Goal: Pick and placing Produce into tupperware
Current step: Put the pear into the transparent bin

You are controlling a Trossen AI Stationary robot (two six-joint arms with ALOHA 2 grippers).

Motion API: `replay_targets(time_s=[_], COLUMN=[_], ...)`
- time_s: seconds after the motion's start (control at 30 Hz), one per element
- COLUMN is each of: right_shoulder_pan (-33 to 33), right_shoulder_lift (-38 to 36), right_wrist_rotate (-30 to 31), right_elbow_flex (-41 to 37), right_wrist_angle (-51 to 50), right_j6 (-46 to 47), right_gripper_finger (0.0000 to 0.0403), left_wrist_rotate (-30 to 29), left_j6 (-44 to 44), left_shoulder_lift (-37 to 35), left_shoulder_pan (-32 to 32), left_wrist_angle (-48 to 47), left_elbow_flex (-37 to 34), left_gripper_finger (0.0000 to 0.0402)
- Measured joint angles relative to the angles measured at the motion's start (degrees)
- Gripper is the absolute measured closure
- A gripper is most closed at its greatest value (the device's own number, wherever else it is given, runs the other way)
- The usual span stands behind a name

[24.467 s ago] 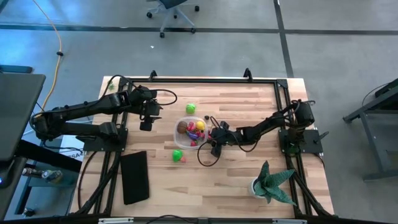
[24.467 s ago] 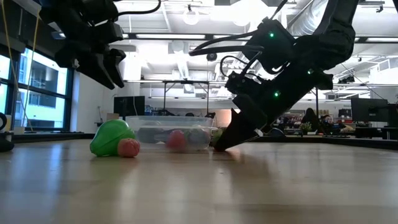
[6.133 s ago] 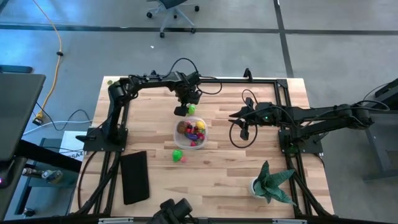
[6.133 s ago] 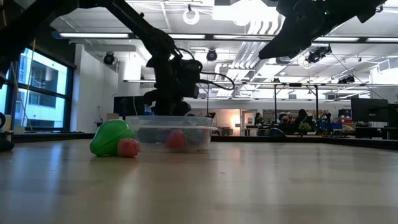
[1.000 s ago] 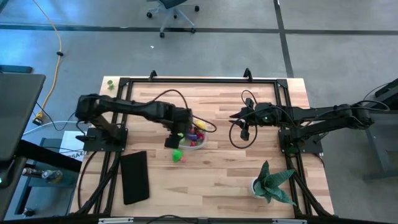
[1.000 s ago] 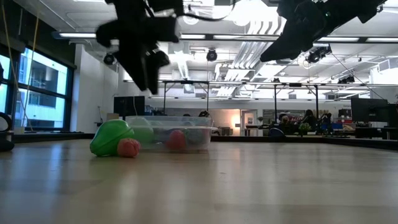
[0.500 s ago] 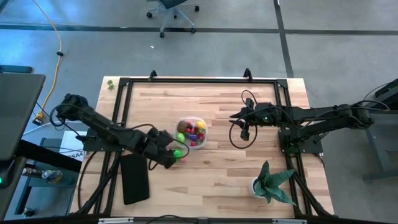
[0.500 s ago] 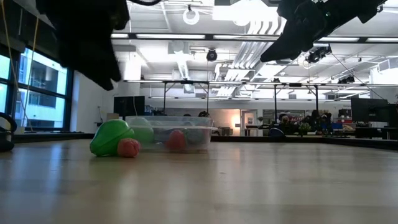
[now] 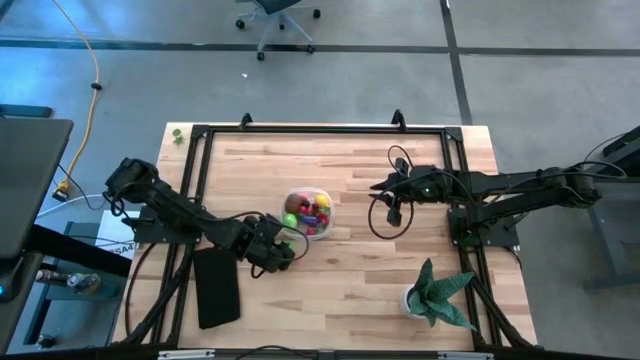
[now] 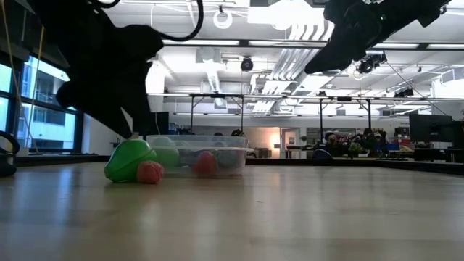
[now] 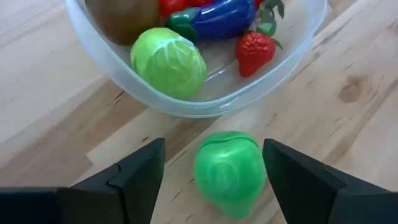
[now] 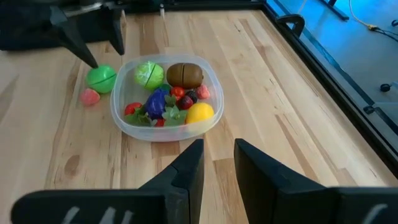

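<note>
From where I stand, the left gripper (image 9: pixel 283 250) has come down low since half a second ago, when it hung higher over the table's near side. Its fingers (image 11: pixel 140 177) are spread wide, wider than a moment ago, and straddle the green pepper-like fruit (image 11: pixel 229 171) without touching it; nothing is held. The green fruit lies on the wood just outside the tub (image 11: pixel 205 106), right between the fingers, where it lay before. A small red berry (image 12: pixel 90 96) sits beside it, away from the tub.

Just beyond the gripper's tips is the clear tub, unmoved. Inside it I see a pale green cabbage (image 11: pixel 168 62), a brown kiwi-like piece (image 12: pixel 184 74), a purple eggplant (image 11: pixel 221 15), a strawberry (image 11: pixel 256 51) and a yellow lemon (image 12: pixel 199 113). The cabbage is in the tub now; six seconds ago a green piece still lay on the boards past the tub.

Farther right, the right gripper (image 9: pixel 392 212) hangs in the air, well away from the tub and just where it was a second ago. Its fingers (image 12: pixel 186 168) stand a narrow gap apart with nothing between them.
</note>
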Motion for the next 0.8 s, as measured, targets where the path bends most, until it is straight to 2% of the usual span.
replay_targets(time_s=[0.37, 0.8], right_shoulder_pan=[0.0, 0.0], right_shoulder_lift=[0.0, 0.0], right_wrist_rotate=[0.0, 0.0], right_elbow_flex=[0.0, 0.0], right_wrist_angle=[-1.3, -3.2], right_j6=[0.0, 0.0], right_gripper_finger=[0.0324, 0.0324], left_wrist_rotate=[5.3, 7.7], left_j6=[-3.3, -4.5], left_shoulder_lift=[3.2, 8.1], left_shoulder_pan=[0.0, 0.0], left_wrist_angle=[4.1, 7.3], left_elbow_flex=[0.1, 0.0], left_gripper_finger=[0.0126, 0.0126])
